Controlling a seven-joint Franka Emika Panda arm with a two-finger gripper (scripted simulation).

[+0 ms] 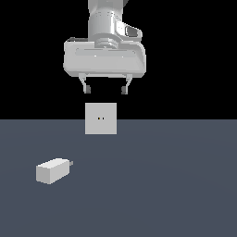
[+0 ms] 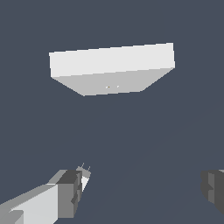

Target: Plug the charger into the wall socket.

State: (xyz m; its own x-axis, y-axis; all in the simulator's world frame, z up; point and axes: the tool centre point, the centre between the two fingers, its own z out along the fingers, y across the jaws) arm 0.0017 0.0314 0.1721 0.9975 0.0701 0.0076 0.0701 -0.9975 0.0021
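Observation:
The charger (image 1: pixel 52 170) is a small off-white block lying on the grey floor at the exterior view's left, its thin grey prongs (image 1: pixel 70 162) pointing toward the exterior view's right. The wall socket (image 1: pixel 101 118) is an upright off-white square plate with two tiny dark holes, standing further back at centre. My gripper (image 1: pixel 105 89) hangs open and empty above the socket, well apart from the charger. In the wrist view the socket (image 2: pixel 111 65) lies ahead, and the charger's pronged end (image 2: pixel 85 173) peeks out behind one fingertip (image 2: pixel 70 192). The gripper (image 2: pixel 142 190) holds nothing.
The grey floor (image 1: pixel 176 185) stretches around both things. Beyond it the background is black.

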